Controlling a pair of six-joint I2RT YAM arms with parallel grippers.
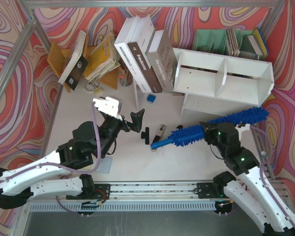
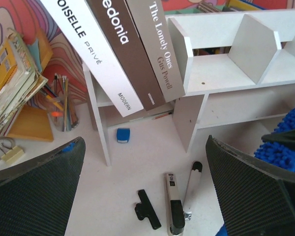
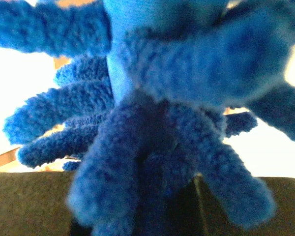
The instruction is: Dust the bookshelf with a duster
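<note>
The white bookshelf (image 1: 246, 73) stands at the back right, its two cubbies empty; it also shows in the left wrist view (image 2: 221, 73). The blue fluffy duster (image 1: 241, 117) lies slanted in front of the shelf's lower right part, handle end pointing left toward the table's middle. My right gripper (image 1: 212, 132) is shut on the duster around the middle of the fluff. In the right wrist view the duster (image 3: 157, 98) fills the frame and hides part of the gripper (image 3: 152, 196). My left gripper (image 1: 133, 121) is open and empty, left of the handle end; in its wrist view (image 2: 143, 147) the fluff shows at the right edge (image 2: 290, 142).
Large books (image 1: 142, 54) lean on a thin white board left of the shelf. A green rack (image 1: 216, 39) stands behind it. A stapler (image 2: 176, 206), a black clip (image 2: 147, 209) and a small blue object (image 2: 123, 134) lie on the table. Books on a yellow stand (image 1: 101, 56) sit at the back left.
</note>
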